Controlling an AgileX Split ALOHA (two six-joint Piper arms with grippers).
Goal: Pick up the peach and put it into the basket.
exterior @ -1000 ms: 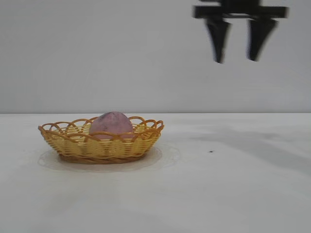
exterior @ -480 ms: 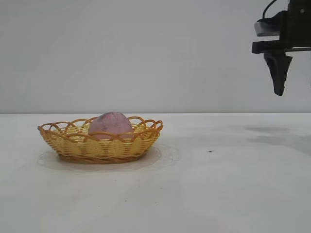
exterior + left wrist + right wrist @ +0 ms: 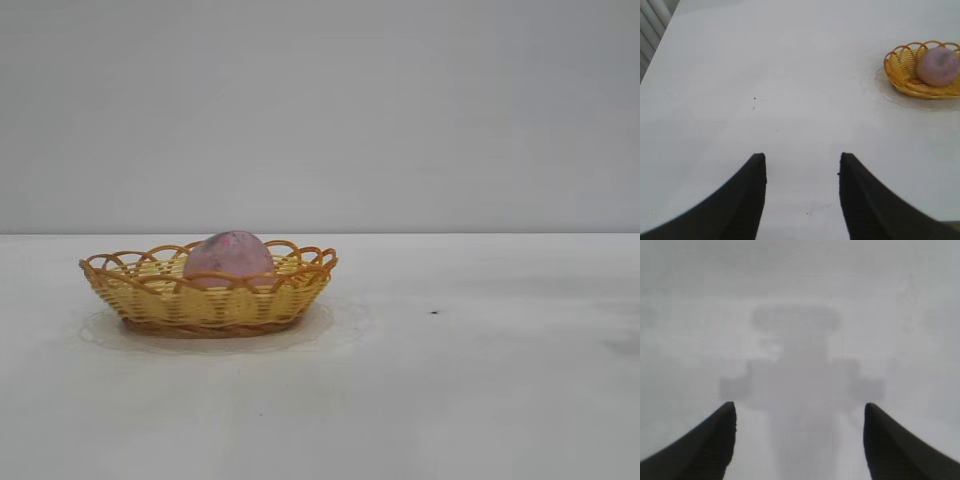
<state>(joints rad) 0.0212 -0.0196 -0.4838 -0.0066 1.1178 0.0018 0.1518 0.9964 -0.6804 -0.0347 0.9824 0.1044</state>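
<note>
Right gripper point(image 3: 799, 440) hangs wide and empty over bare table, because the peach point(image 3: 229, 257) already sits inside the basket point(image 3: 150, 300), well apart from it.

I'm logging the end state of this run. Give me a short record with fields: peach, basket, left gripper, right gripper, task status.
peach: lying inside the basket
basket: upright on the white table
left gripper: open, empty, hovering over bare table, apart from the basket
right gripper: open, empty, above bare table; out of the exterior view
task status: peach in basket, looks done
</note>
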